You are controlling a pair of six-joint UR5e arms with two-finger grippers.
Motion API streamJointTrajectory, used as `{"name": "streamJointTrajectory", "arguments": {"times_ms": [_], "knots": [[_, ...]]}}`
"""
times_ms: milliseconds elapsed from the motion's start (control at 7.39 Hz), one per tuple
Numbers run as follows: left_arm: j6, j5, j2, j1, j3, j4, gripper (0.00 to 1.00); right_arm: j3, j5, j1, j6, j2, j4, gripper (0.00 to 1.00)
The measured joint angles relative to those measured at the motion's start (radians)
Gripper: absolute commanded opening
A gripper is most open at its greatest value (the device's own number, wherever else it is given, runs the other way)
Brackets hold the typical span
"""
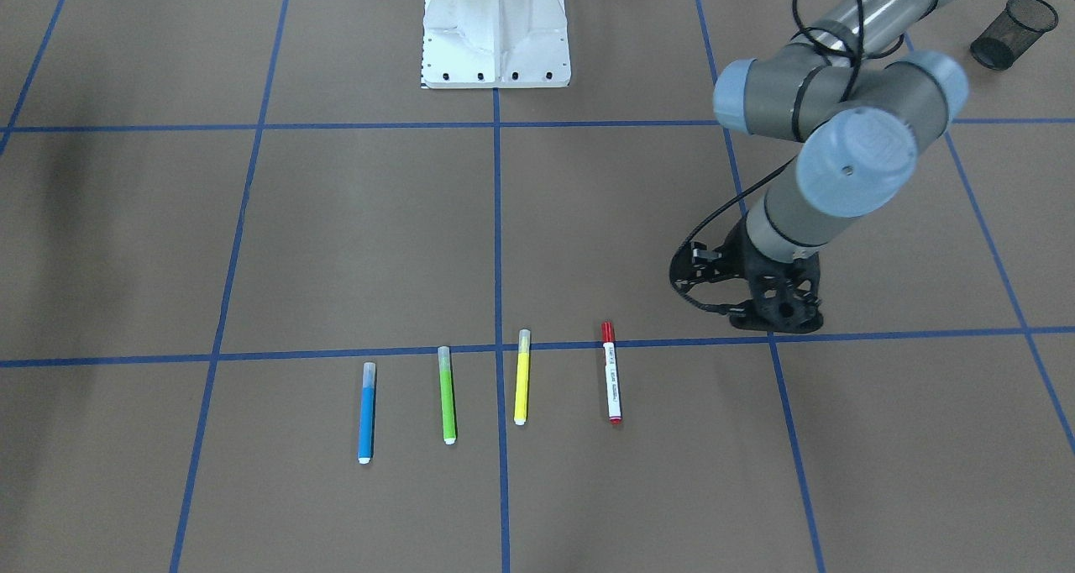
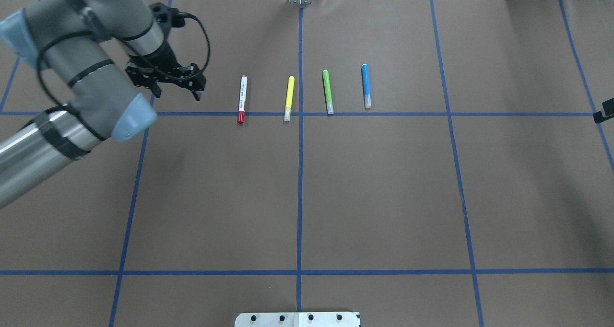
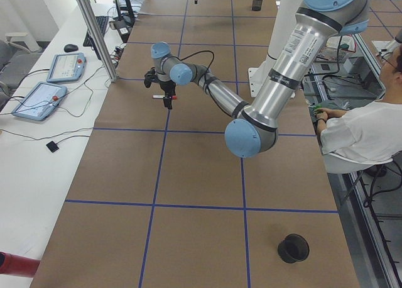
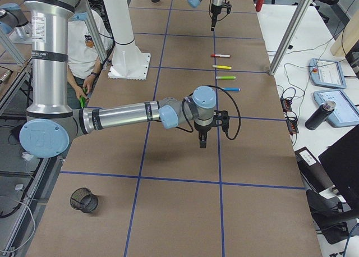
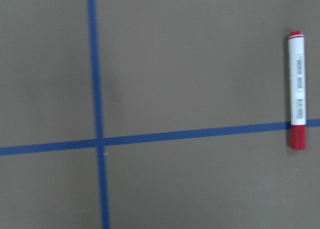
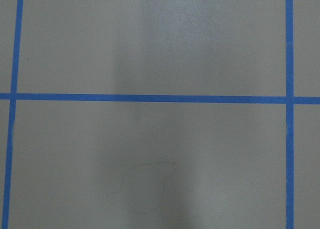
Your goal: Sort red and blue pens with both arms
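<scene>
The red pen (image 2: 242, 99), white-barrelled with a red cap, lies across a blue tape line at the left end of a row. The blue pen (image 2: 366, 85) lies at the row's right end. Both also show in the front view, red pen (image 1: 612, 371) and blue pen (image 1: 367, 412). My left gripper (image 2: 176, 96) hangs well above the table to the left of the red pen, fingers spread open and empty. The left wrist view has the red pen (image 5: 297, 89) at its right edge. My right gripper (image 4: 203, 139) points down over bare table, well short of the blue pen; I cannot tell whether it is open or closed.
A yellow highlighter (image 2: 289, 98) and a green highlighter (image 2: 327, 91) lie between the two pens. One black mesh cup (image 1: 1012, 31) stands upright near the left arm's base, and another mesh cup (image 4: 84, 200) stands at the right end. The white robot base (image 1: 495, 27) stands centrally.
</scene>
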Motion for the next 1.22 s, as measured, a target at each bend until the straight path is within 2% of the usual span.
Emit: {"name": "streamJointTrajectory", "arguments": {"times_ms": [271, 541, 812, 1218], "knots": [[-0.030, 0.003, -0.165, 0.037, 0.256, -0.092, 0.97, 0.000, 0.000, 0.000, 0.001, -0.002, 0.000, 1.00], [-0.052, 0.038, -0.302, 0.061, 0.470, -0.145, 0.93, 0.001, 0.001, 0.000, 0.001, -0.002, 0.000, 1.00], [-0.052, 0.103, -0.355, 0.074, 0.575, -0.189, 0.89, 0.002, 0.002, 0.000, 0.001, -0.004, 0.000, 1.00], [-0.052, 0.137, -0.367, 0.082, 0.639, -0.254, 0.79, 0.001, 0.003, 0.000, 0.001, -0.007, 0.000, 1.00]]}}
